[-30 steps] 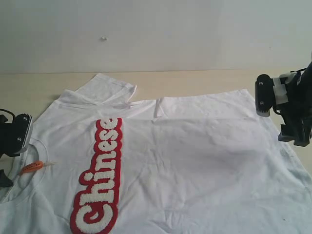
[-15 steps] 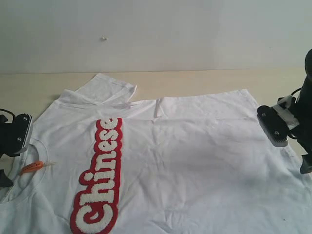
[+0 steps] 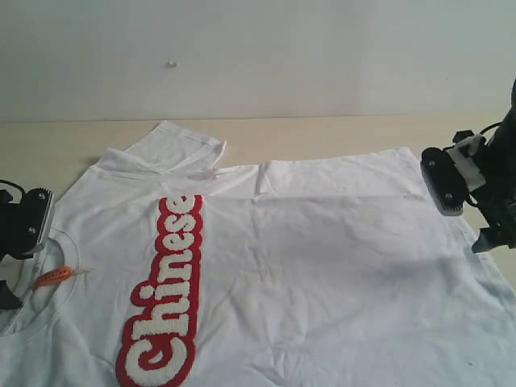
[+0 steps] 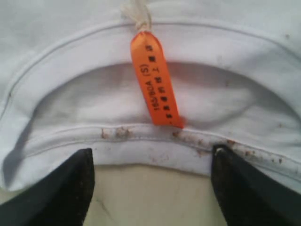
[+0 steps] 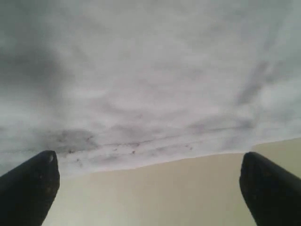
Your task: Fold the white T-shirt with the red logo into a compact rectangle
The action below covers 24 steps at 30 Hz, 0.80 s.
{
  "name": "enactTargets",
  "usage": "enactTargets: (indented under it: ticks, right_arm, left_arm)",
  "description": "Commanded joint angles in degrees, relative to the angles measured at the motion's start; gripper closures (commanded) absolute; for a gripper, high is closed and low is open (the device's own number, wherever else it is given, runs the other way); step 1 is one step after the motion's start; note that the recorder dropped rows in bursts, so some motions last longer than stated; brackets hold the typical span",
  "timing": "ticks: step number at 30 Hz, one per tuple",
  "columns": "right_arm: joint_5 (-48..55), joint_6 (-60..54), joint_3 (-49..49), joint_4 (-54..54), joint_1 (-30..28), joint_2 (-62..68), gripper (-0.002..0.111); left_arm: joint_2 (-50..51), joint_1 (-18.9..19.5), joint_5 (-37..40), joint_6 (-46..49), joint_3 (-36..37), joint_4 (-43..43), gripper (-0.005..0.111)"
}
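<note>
Pale wall [image 3: 258, 56] backing a light wooden table [image 3: 339, 133], white T-shirt [image 3: 339, 266] lying spread flat across it, red logo [image 3: 165, 298] running down its chest, right gripper [image 5: 148, 162] hovering wide apart and empty at the hem edge, left gripper [image 4: 153, 155] sitting parted, gripping nothing, at the collar by the orange neck tag [image 4: 155, 80].

Pale wooden table [image 3: 339, 137], white T-shirt [image 3: 322, 266] spread flat across it, red logo [image 3: 165, 294] facing up

Wide-spread right gripper [image 5: 148, 162] at white T-shirt [image 5: 150, 80] hem, dark specks along seam; tan table [image 5: 155, 197] adj.
</note>
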Motion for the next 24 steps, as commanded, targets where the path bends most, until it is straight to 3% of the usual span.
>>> enactTargets:
  ticks: [1, 11, 24]
  right_arm:
    - [0.63, -4.25, -1.30, 5.16, -1.58, 1.68, 0.003]
    - [8.61, 3.35, -4.28, -1.34, -1.58, 4.82, 0.003]
    - [7.94, 2.23, -4.92, -2.19, -1.48, 8.43, 0.003]
  left_arm:
    - [3.40, -0.33, -4.14, -0.19, 1.42, -0.22, 0.038]
    - [3.40, -0.33, -4.14, -0.19, 1.42, -0.22, 0.038]
    - [3.40, -0.33, -3.60, -0.19, 1.42, -0.22, 0.038]
